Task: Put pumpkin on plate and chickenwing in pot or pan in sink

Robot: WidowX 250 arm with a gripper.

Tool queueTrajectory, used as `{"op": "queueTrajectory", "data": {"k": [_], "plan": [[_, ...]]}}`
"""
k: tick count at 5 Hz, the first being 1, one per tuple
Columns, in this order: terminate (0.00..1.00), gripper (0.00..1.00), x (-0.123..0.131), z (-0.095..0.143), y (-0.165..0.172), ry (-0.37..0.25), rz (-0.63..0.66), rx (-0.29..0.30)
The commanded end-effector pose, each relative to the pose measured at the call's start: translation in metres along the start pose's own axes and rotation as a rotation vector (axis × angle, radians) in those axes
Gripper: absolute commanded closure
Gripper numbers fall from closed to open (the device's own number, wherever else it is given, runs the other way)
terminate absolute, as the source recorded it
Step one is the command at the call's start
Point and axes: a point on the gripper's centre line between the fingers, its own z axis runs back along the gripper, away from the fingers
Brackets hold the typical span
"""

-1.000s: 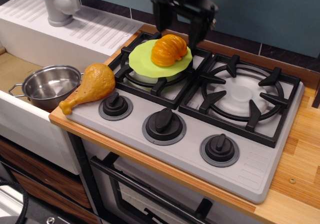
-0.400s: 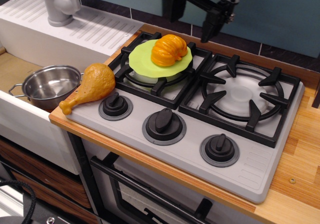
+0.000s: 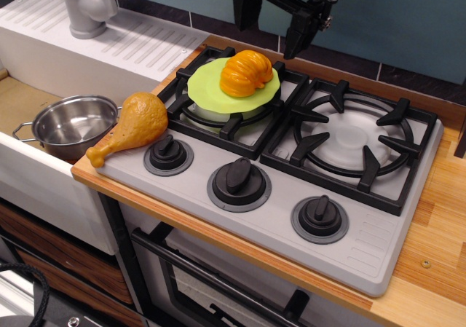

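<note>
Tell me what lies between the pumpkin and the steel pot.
The chickenwing lies between them, at the stove's left edge. The pumpkin sits on the plate; the pot stands in the sink.

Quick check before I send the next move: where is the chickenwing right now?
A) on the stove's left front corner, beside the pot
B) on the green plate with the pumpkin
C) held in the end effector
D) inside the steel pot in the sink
A: the chickenwing lies on the stove's left front corner, bone end toward the edge, next to the pot, which holds nothing; the end effector is open above the pumpkin.
</note>
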Motion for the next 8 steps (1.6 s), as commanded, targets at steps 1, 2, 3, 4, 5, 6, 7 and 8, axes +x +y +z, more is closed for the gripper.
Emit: {"op": "queueTrajectory", "data": {"k": [1,2,3,4,5,6,7,8], "plan": [[0.00,0.00,-0.035,0.037,0.053,-0.185,0.020,0.056],[0.00,0.00,-0.046,0.034,0.066,-0.234,0.000,0.072],[0.00,0.00,-0.048,0.021,0.077,-0.304,-0.021,0.048],[0.00,0.00,-0.050,0.007,0.088,-0.317,0.016,0.030],[0.00,0.00,-0.058,-0.004,0.093,-0.303,0.112,0.012],[0.00,0.00,-0.066,-0.011,0.095,-0.299,0.160,0.050],[0.00,0.00,-0.072,-0.019,0.094,-0.276,0.202,0.067],[0.00,0.00,-0.077,-0.029,0.091,-0.262,0.242,0.083]]}}
